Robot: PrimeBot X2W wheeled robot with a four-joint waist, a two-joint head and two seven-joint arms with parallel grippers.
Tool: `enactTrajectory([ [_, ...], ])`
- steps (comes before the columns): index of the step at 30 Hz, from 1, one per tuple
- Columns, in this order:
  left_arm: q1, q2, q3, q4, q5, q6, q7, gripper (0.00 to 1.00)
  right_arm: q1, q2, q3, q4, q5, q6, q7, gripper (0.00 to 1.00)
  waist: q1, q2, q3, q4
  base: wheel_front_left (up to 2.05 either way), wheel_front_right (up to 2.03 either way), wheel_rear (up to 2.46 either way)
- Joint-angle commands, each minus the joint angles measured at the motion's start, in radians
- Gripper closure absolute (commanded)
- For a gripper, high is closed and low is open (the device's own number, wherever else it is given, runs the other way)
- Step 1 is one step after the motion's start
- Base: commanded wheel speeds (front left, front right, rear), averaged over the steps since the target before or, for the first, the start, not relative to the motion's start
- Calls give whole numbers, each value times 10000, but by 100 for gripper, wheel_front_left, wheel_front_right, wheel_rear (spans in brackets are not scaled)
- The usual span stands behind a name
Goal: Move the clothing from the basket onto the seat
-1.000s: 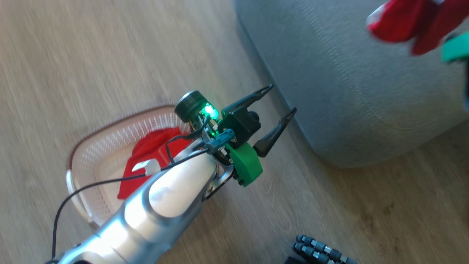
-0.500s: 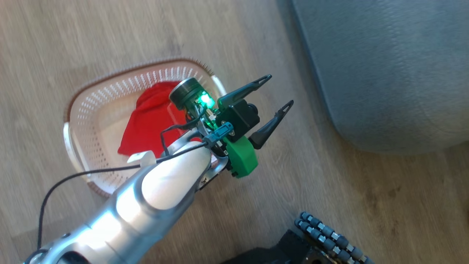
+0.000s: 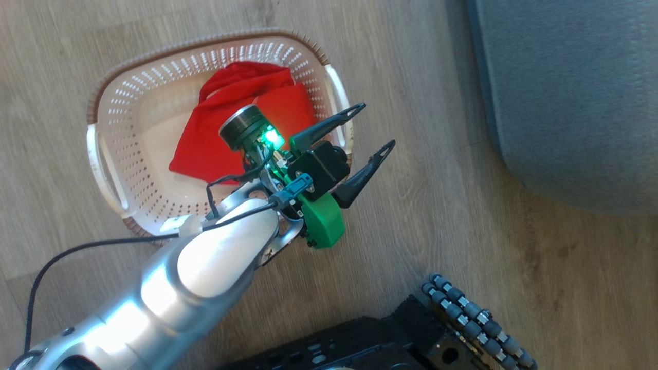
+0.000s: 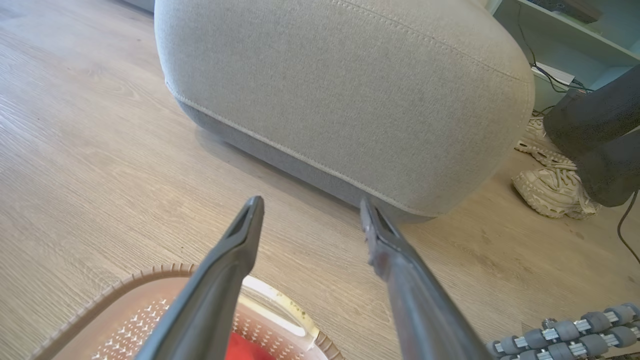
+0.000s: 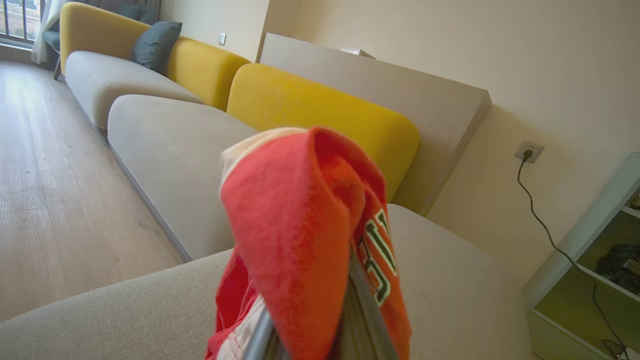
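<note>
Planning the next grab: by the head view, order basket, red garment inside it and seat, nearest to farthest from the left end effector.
1. basket: rim just under the left end effector.
2. red garment: inside the basket, to the left.
3. seat: far right.

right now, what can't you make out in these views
- Right wrist view: the printed red garment drapes over the right gripper, hiding its fingertips; folds cut off the white lettering.
- Head view: the left gripper and its wrist cover part of the second red garment and the basket rim.
- Left wrist view: the bottom edge cuts off most of the basket.
- Head view: the seat runs off the right edge.
</note>
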Motion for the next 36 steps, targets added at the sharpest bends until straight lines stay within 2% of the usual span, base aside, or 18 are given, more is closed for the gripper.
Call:
enactTrajectory([
  [1, 94, 82, 150, -393, 91, 100, 61, 0, -134, -255, -148, -138, -108, 69, -16, 100, -2, 0, 205, 135, 0, 0, 0],
  [7, 115, 273, 169, -568, 73, 204, 64, 0, 43, 223, -727, 1218, -307, 69, 127, 100, -2, 0, 457, 364, 0, 0, 0],
  [12, 68, 265, 211, -587, 15, 272, -14, 0, 400, 469, -893, 1815, -209, 69, 47, 99, -2, 0, 343, 498, 0, 0, 0],
  [13, 56, 252, 215, -584, 8, 285, -33, 0, 480, 497, -879, 1852, -200, 69, 27, 69, -2, 0, 298, 510, 0, 0, 0],
  [14, 45, 228, 228, -539, -25, 296, -76, 0, 655, 555, -814, 1873, -173, 69, -7, 0, -2, 0, 167, 515, 0, 0, 0],
  [17, 47, 164, 223, -428, -75, 292, -149, 0, 980, 675, -391, 1725, -139, 69, -36, 0, -2, 0, -79, 517, 0, 0, 0],
  [25, 71, -224, 236, -122, -218, 270, -347, 0, 2578, 962, 1053, 328, 850, 69, -46, 0, -2, 0, -1009, 570, 0, 0, 0],
  [36, 467, -530, 733, 32, -367, 340, -417, 0, 4669, 819, 2645, -627, 2008, 69, -48, 0, -2, 0, -2226, 987, 0, 0, 0],
])
